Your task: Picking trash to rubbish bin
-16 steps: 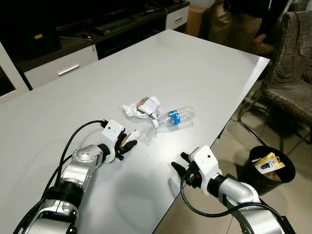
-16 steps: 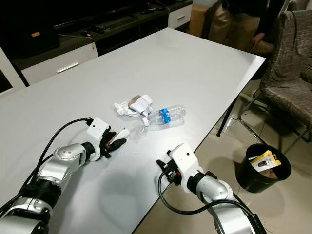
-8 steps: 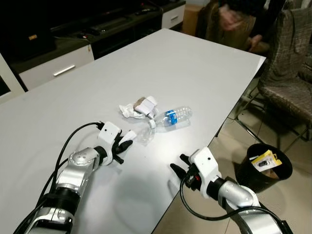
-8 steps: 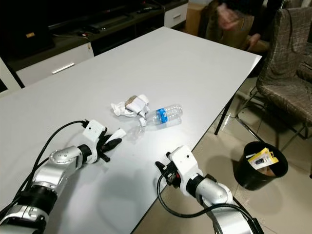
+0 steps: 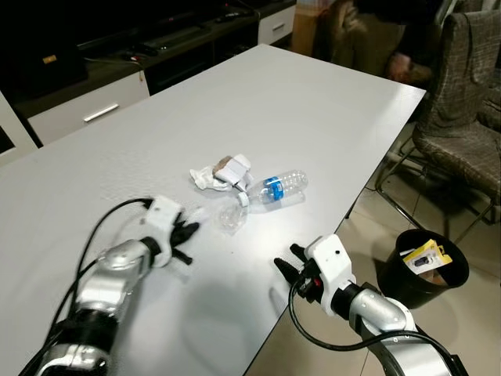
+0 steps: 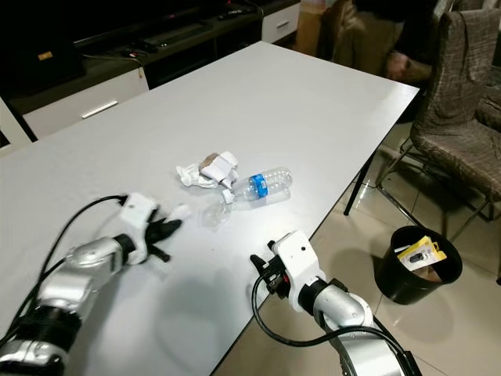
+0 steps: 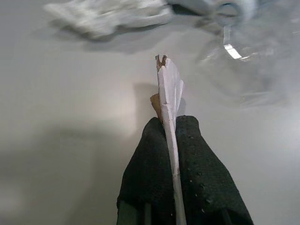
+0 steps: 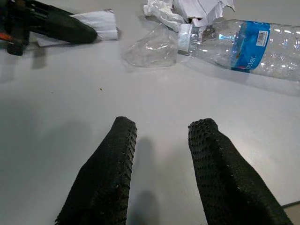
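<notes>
While left pincer [image 7: 171, 140] pinches paper scrap [image 7: 169, 89] over table [image 5: 313, 102], right pincer [image 8: 159, 140] rests spread; bottle [image 5: 282, 186] at its twelve o'clock.

Head cams look down; wrist cams close over table [image 5: 313, 102].

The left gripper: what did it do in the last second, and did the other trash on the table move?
The left gripper, shut on a flat white paper scrap, has pulled back toward the robot, away from the clear plastic wrapper. The bottle, the crumpled paper pile and the bin lie as before. The right gripper stays open over the table edge.
</notes>
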{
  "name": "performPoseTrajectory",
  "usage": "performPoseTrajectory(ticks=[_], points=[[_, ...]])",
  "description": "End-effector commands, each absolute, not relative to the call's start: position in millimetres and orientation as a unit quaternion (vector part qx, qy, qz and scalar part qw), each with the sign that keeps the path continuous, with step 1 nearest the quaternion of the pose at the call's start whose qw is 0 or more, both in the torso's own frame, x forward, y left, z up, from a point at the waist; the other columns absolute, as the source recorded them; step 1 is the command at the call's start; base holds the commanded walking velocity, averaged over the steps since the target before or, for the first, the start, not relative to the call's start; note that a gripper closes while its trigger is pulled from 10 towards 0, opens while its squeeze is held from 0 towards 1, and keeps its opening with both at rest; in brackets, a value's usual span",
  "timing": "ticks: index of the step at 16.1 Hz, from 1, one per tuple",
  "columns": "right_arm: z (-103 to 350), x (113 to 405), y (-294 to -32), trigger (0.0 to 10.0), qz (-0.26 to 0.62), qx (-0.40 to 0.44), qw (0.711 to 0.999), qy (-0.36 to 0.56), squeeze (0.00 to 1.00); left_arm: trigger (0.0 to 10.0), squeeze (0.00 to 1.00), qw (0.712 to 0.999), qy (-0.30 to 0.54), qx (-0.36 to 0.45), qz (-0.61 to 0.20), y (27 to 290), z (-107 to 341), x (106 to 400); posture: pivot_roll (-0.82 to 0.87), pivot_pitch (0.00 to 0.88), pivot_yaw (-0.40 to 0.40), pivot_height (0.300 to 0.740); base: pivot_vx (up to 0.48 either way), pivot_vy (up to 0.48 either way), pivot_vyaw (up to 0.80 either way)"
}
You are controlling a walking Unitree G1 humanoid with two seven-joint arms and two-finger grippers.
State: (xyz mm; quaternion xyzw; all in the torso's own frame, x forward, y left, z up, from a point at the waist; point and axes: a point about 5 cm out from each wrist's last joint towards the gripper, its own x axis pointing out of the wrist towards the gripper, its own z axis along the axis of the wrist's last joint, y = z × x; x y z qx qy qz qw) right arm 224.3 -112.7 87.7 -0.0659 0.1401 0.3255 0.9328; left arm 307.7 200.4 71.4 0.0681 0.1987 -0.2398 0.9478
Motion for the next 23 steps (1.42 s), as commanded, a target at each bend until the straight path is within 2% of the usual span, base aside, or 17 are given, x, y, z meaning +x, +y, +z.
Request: performPoseTrajectory(ticks=[1,4,7,8,10,12,14,18,22,23], points=[[94.3,228.3,-112.9,10.0,0.321,-0.058,0.937,0.127,0.0,0.0,0.0,0.953,0.199,0.062,-0.22,209.6,75.5,305.3,-0.09,0.0,0.022,0.74,0.0,0.0,0.0],[96.9,233.6,-114.0,10.0,0.31,-0.052,0.942,0.116,0.0,0.0,0.0,0.966,0.162,0.03,-0.2,216.2,94.2,304.6,-0.07,0.0,0.01,0.74,0.0,0.0,0.0],[103.9,252.2,-111.3,10.0,0.292,-0.05,0.951,0.088,0.0,0.0,0.0,0.983,0.084,-0.034,-0.161,225.1,122.7,301.5,-0.06,0.0,0.008,0.74,0.0,0.0,0.0],[104.7,258.2,-107.0,10.0,0.304,-0.05,0.948,0.085,1.0,0.0,0.0,0.985,0.073,-0.03,-0.154,226.8,127.9,300.7,-0.06,0.0,0.007,0.74,0.0,0.0,0.0],[105.5,272.1,-100.0,10.0,0.309,-0.061,0.946,0.076,1.0,0.0,0.0,0.986,0.066,-0.026,-0.149,226.2,134.5,299.5,-0.05,0.0,0.006,0.74,0.0,0.0,0.0],[109.9,310.2,-92.1,10.0,0.3,-0.109,0.946,0.058,1.0,0.0,0.0,0.985,0.065,-0.022,-0.157,218.3,142.2,297.8,-0.03,0.0,0.005,0.74,0.0,0.0,0.0],[114.5,329.5,-94.0,10.0,0.289,-0.121,0.948,0.055,1.0,0.0,0.0,0.985,0.065,-0.023,-0.158,215.5,144.9,294.9,-0.03,0.0,0.008,0.74,0.0,0.0,0.0],[140.7,380.9,-119.3,10.0,0.236,-0.126,0.962,0.053,1.0,0.0,0.0,0.98,0.086,-0.011,-0.179,207.7,146.9,277.9,0.01,0.066,0.008,0.74,0.0,0.0,0.0],[149.2,394.4,-140.6,10.0,0.201,-0.13,0.968,0.074,1.0,0.0,0.0,0.978,0.106,0.013,-0.178,215.2,150.1,262.2,0.06,0.128,0.008,0.74,0.0,0.0,0.0],[148.8,395.2,-147.3,10.0,0.193,-0.118,0.971,0.083,0.46,0.0,0.0,0.978,0.109,0.018,-0.178,216.4,152.0,257.8,0.08,0.129,0.007,0.74,0.0,0.0,0.0]])
